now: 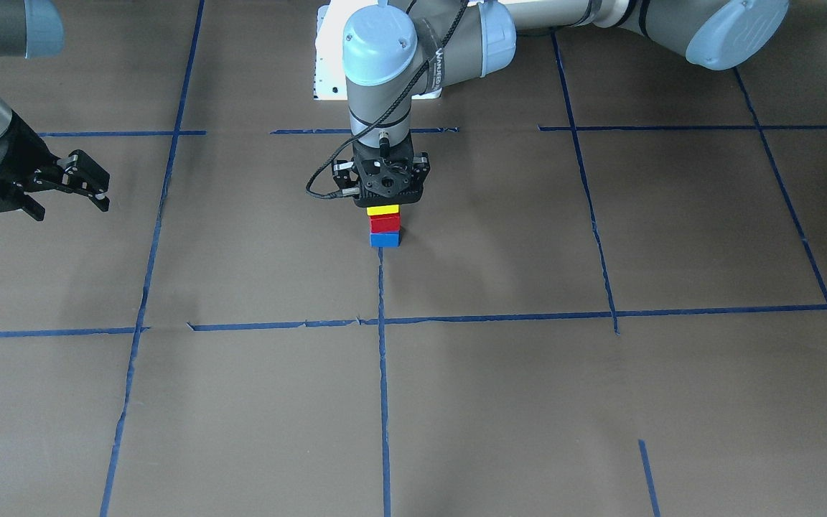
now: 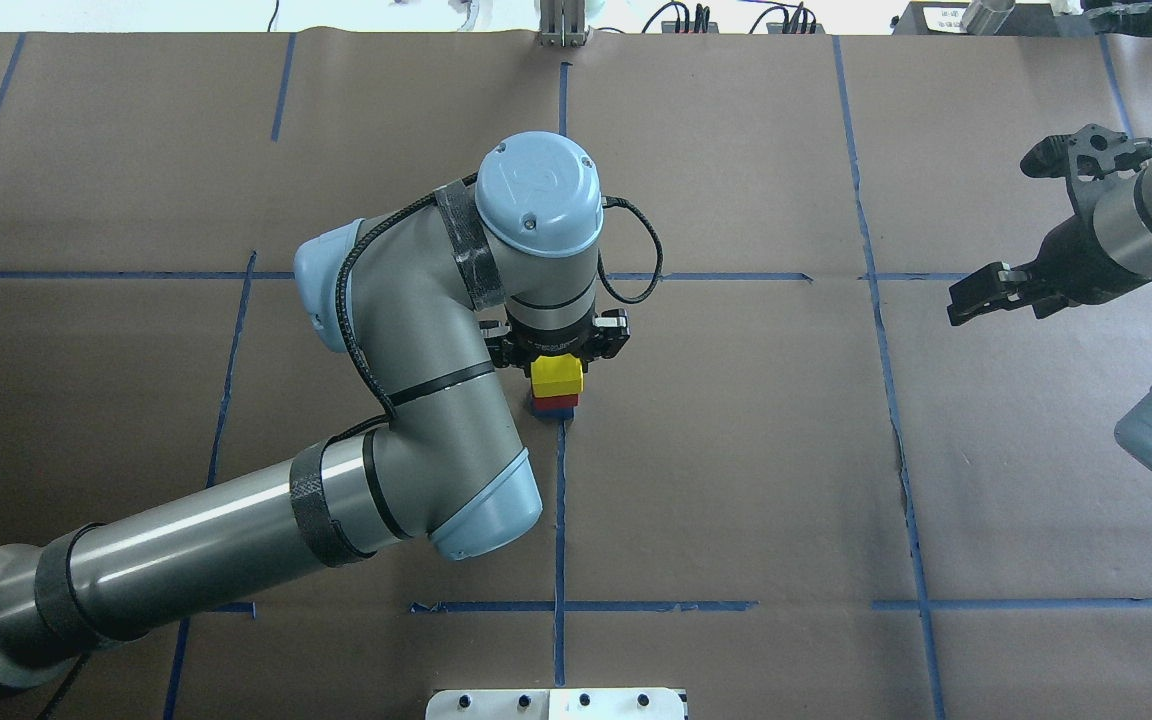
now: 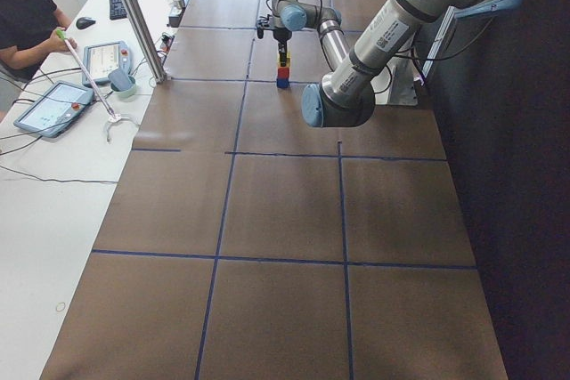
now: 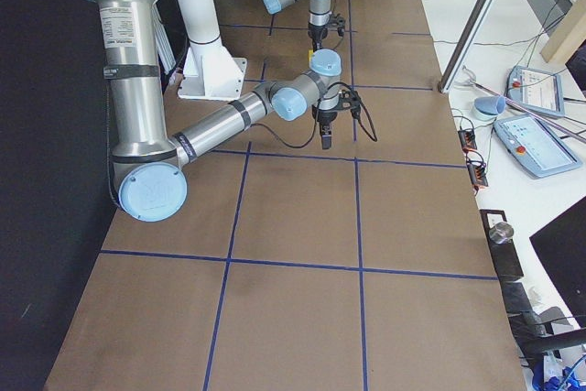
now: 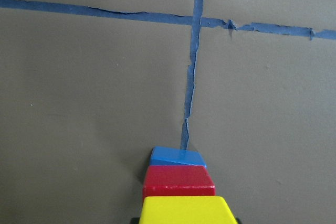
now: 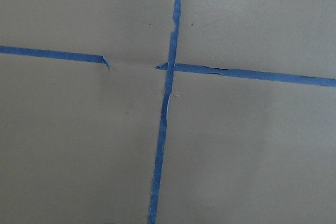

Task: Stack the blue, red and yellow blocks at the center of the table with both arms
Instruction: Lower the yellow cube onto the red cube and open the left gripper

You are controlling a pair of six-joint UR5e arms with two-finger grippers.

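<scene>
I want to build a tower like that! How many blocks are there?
3, all in one stack: the blue block at the bottom, the red block on it, and the yellow block on top. None seems hidden.

Three small blocks stand as one upright tower near the middle of the brown surface [image 1: 500,402]. The blue block [image 1: 385,240] lies at the bottom, flat on the surface, right on a blue tape line [image 1: 382,373]. The red block [image 1: 385,224] rests squarely on it, and the yellow block [image 1: 383,210] sits on top. All three touch, with their sides nearly in line.
</scene>
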